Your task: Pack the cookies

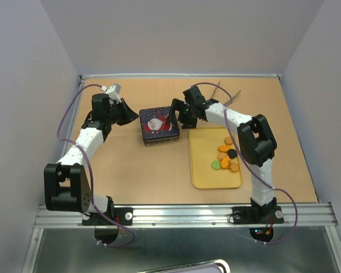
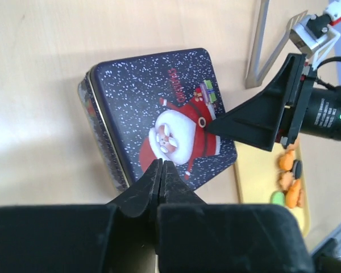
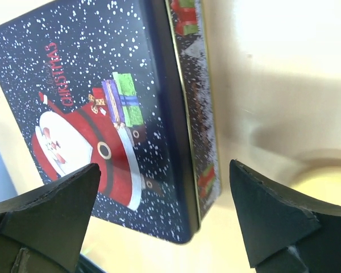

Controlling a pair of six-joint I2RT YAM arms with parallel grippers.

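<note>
The cookies (image 1: 227, 157), small orange, black and green rounds, lie in a pile on a yellow tray (image 1: 207, 142) at the right; some also show in the left wrist view (image 2: 290, 176). A closed square dark-blue tin (image 1: 159, 126) with a Santa lid stands left of the tray. My left gripper (image 1: 134, 116) is shut and empty, its tips just off the tin's left side (image 2: 161, 165). My right gripper (image 1: 179, 118) is open and empty, its jaws straddling the tin's right edge (image 3: 165, 166) above the lid (image 3: 102, 102).
The tray (image 2: 256, 182) lies close beside the tin (image 2: 153, 102). A thin grey metal piece (image 1: 219, 88) lies at the table's back. A metal rail (image 1: 182, 215) runs along the near edge. White walls close in the left, right and back.
</note>
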